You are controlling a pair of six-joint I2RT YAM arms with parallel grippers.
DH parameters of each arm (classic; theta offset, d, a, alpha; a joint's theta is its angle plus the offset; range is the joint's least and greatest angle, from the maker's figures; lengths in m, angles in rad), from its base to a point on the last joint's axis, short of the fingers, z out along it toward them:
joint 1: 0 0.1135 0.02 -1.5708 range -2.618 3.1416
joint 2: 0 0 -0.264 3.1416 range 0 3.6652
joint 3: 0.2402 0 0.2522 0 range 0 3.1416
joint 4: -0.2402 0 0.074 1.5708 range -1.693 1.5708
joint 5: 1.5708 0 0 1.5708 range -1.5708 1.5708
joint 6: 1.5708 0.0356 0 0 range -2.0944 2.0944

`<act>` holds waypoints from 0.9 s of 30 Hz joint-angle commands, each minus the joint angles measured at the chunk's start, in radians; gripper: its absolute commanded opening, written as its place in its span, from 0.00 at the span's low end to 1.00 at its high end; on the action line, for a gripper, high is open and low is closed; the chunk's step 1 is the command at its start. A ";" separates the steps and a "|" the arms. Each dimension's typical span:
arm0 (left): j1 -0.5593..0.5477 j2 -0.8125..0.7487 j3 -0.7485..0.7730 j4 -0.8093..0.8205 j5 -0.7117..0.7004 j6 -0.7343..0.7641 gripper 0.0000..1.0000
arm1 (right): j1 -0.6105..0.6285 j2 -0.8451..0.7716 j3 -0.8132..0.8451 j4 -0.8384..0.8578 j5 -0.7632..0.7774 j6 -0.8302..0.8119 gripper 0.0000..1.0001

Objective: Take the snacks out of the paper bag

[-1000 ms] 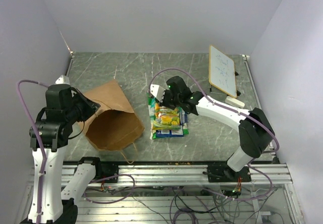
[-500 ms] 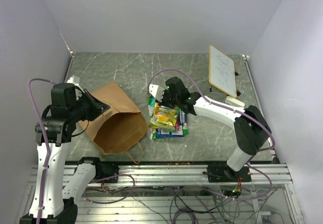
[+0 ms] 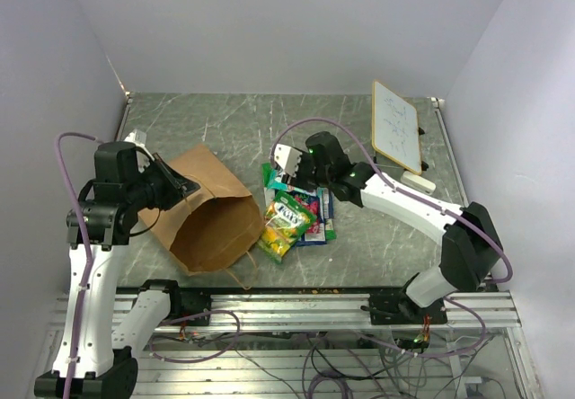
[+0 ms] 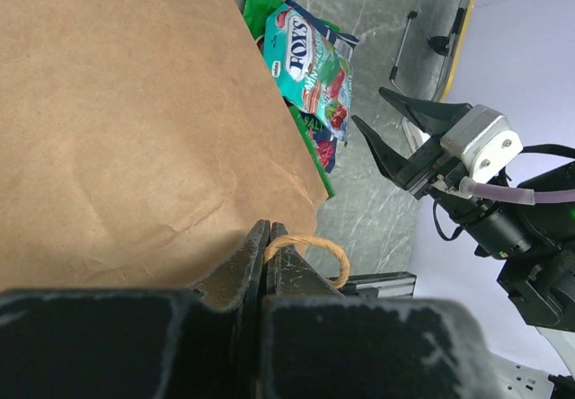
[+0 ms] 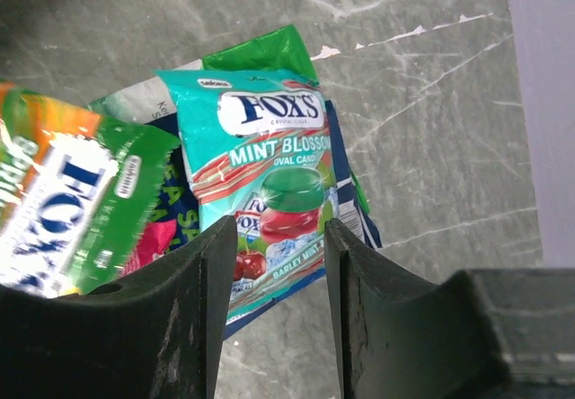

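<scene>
**Snacks heaped beside the bag, under the right claw**

The paper bag point(image 3: 199, 176) is laid on its side, its long axis running from far to near edge with the mouth nearward; its inside can be seen. A handle loop point(image 4: 310, 248) is pinched by the left gripper point(image 4: 267, 237), whose fingers are pressed together. The snacks point(image 3: 296, 215) are heaped just right of the bag's mouth, nearer the right arm. The right gripper point(image 5: 277, 233) is held spread directly over a teal packet point(image 5: 269, 156), on which "FOX'S MINT BLOSSOM" can be read. "FOX" is read on the yellow-green packet point(image 5: 67, 210) lying bagward of it.
</scene>
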 commanded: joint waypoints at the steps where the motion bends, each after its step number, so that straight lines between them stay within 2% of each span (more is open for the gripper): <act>1: -0.003 0.003 0.005 0.032 0.015 0.018 0.07 | -0.005 -0.027 0.029 -0.068 0.000 0.013 0.45; 7: -0.003 -0.004 -0.015 0.041 0.011 0.010 0.07 | -0.002 -0.082 0.008 -0.057 -0.075 0.055 0.50; 12: -0.002 -0.002 -0.006 0.043 0.009 0.005 0.07 | 0.018 -0.128 -0.025 -0.031 -0.210 0.102 0.52; 15: -0.003 0.008 0.009 0.037 0.011 0.013 0.07 | 0.056 -0.193 -0.074 0.021 -0.310 0.055 0.53; 21: -0.003 0.016 0.009 0.043 0.041 0.020 0.07 | 0.252 -0.336 -0.223 0.212 -0.438 -0.148 0.62; 27: -0.003 0.025 0.037 0.018 0.053 0.028 0.07 | 0.416 -0.205 -0.216 0.310 -0.347 -0.213 0.64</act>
